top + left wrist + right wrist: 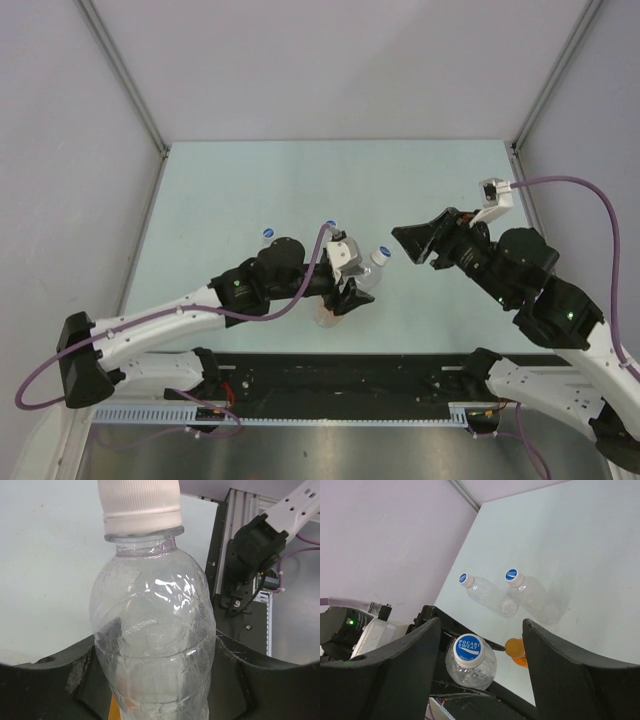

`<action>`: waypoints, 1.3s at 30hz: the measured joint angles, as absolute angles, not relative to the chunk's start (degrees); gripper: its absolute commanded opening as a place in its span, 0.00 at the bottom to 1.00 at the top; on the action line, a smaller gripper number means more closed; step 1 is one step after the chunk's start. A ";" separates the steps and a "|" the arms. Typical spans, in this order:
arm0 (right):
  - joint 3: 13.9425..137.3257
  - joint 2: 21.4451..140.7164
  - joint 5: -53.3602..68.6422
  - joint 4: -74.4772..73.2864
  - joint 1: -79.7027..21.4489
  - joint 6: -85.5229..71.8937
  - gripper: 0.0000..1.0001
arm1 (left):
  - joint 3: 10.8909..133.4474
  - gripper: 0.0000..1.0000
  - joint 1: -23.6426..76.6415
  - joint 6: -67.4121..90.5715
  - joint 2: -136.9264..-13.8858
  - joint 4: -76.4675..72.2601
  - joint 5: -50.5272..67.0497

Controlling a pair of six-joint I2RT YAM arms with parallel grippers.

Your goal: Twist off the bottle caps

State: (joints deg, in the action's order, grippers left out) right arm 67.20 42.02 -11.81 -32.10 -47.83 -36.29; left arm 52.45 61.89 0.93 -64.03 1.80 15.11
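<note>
My left gripper [349,288] is shut on a clear bottle [368,274] and holds it off the table, its blue cap [380,255] pointing toward the right arm. In the left wrist view the bottle's body [155,645] fills the space between the jaws, and its ribbed white cap skirt [140,502] is at the top. My right gripper [408,248] is open, a short way right of that cap. In the right wrist view the blue cap [469,650] sits between the spread fingers [560,665], untouched. The orange bottle [517,652] stands below the held one.
Two more clear bottles stand on the pale green table, their blue caps [268,233] [330,225] just behind the left gripper; they also show in the right wrist view [487,596] [535,596]. Grey walls enclose the table on the left, the right and the back.
</note>
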 measured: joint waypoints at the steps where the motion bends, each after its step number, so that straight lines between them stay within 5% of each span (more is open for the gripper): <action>1: 66.70 41.74 -12.16 -31.51 -47.99 -36.53 0.73 | 51.81 0.27 61.93 0.84 -63.83 1.80 14.94; 4: 65.82 41.10 -12.86 -30.74 -48.34 -37.69 0.79 | 51.90 0.07 61.93 0.14 -64.10 1.89 13.52; 9: 65.67 41.08 -13.28 -30.48 -48.53 -40.16 0.82 | 53.08 0.00 61.98 -0.54 -65.25 1.02 10.07; 21: 64.49 43.75 -13.13 -29.69 -51.64 -42.57 0.74 | 55.88 0.00 61.98 -1.56 -65.30 0.67 9.32; 39: 63.31 44.42 -14.94 -24.18 -53.36 -42.37 0.45 | 56.51 0.00 62.24 -1.69 -65.39 2.33 11.86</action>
State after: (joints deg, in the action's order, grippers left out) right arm 63.31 44.42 -14.94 -24.18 -53.36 -42.37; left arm 56.51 62.24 -1.69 -65.39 2.33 11.86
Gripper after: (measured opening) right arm 0.481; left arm 0.644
